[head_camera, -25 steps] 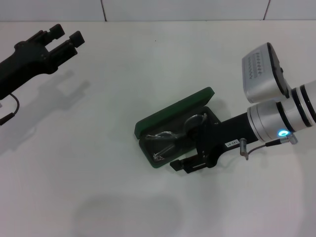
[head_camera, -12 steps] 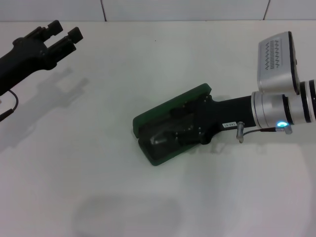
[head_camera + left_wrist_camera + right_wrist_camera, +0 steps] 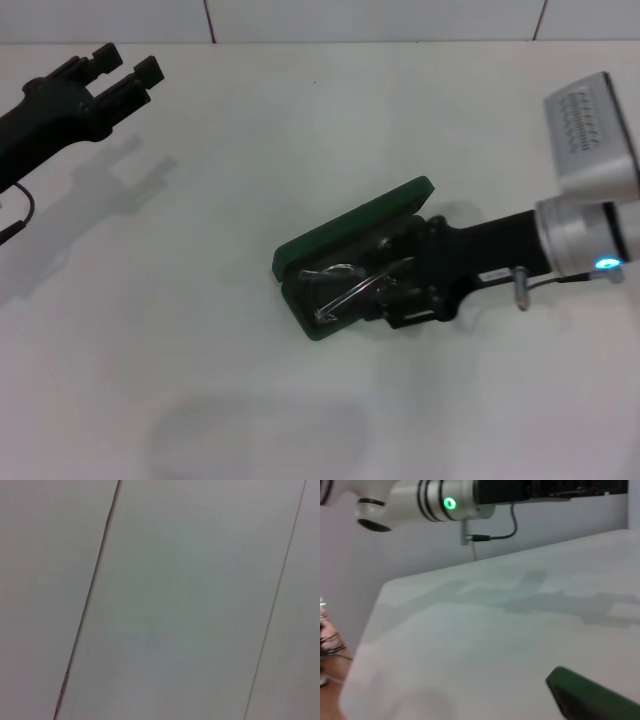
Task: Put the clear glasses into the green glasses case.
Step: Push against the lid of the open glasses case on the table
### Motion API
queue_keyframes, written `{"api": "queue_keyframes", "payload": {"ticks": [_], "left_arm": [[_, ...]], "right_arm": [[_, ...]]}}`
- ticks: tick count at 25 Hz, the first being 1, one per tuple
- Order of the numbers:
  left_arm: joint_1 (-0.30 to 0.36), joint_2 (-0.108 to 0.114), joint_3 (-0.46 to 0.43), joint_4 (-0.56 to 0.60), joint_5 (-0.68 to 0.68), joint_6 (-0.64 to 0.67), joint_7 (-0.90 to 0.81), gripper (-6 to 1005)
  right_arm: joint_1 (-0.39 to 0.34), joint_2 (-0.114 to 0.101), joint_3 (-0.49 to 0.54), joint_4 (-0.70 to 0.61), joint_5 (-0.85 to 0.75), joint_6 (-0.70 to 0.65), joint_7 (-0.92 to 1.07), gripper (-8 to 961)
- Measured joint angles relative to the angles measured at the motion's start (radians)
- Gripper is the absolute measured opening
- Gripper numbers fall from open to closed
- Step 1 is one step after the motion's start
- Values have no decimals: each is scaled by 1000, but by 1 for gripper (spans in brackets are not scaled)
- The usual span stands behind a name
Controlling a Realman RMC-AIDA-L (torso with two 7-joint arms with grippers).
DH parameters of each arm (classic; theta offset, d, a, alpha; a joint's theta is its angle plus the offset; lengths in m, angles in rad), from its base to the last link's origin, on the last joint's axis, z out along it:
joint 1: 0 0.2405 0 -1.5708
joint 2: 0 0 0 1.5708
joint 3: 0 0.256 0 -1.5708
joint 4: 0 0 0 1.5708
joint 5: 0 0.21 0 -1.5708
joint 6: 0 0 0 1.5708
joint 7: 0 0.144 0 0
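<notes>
Near the middle of the table (image 3: pixel 250 180), a little to the right, the clear glasses (image 3: pixel 350 287) are lying inside the green glasses case (image 3: pixel 345 232). They are resting on its black inside, and one thin arm is pointing up at an angle instead of lying flat. The case is standing open, with its lid raised on the far side.

The right tool (image 3: pixel 405 290) is sitting at the right end of the case, touching or almost touching the glasses. Its fingers are partly open, but I cannot tell whether they are holding the frame, because the dark fingers are mixing with the dark inside of the case. The left tool (image 3: pixel 115 72) is hanging parked at the far left, well apart from the case, its fingers spread and holding nothing.

To my judgement the glasses are mostly placed, but the risk is coming from the raised arm. If the right tool is pulling back while catching the frame, it may be dragging the glasses out again. If the lid is being closed over the raised arm, that arm may be bending or blocking the lid.
</notes>
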State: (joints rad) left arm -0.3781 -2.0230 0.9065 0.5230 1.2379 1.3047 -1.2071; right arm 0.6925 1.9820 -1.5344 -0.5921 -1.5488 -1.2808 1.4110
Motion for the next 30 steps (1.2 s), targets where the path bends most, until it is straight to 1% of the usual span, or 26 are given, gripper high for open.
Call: {"api": "queue_keyframes", "payload": {"ticks": [2,4,8,10,12,15,17,19,21,25,30], "left_arm": [[-1,1,0,0,0,-2,0,699],[-1,1,0,0,0,-3,0,699],[-1,1,0,0,0,-10,0,699],[-1,-1,0,0,0,-10,0,699],[-5,-3,0,-2,0,-11,0,699],[-13,-3,1,-7,0,-13,0,699],[-15,-4,2,-7,0,-21,3,699],[-16,-7,3,-9,1,-31,12,699],[-16,-11,4,-9,1,-37,27,699],[-10,-14,4,-10,2,-38,46,699],[-8,-14,4,-11,6,-40,48,699]], "right_arm": [[-17,-18,8,-21,-4,-28,14,627],[-36,-28,20,-44,-4,-42,18,627],[-76,-36,43,-92,-6,-55,18,627],[-88,-31,51,-110,-15,-59,17,627],[-78,-10,59,-116,-50,-62,17,627],[-56,32,59,-126,-107,-42,18,627],[-41,44,37,-131,-119,-16,19,627],[-28,47,0,-131,-104,22,19,627],[-21,47,-49,-134,-73,90,19,627],[-29,47,-128,-167,-24,218,16,627],[-52,46,-139,-197,15,241,-6,627]]}}
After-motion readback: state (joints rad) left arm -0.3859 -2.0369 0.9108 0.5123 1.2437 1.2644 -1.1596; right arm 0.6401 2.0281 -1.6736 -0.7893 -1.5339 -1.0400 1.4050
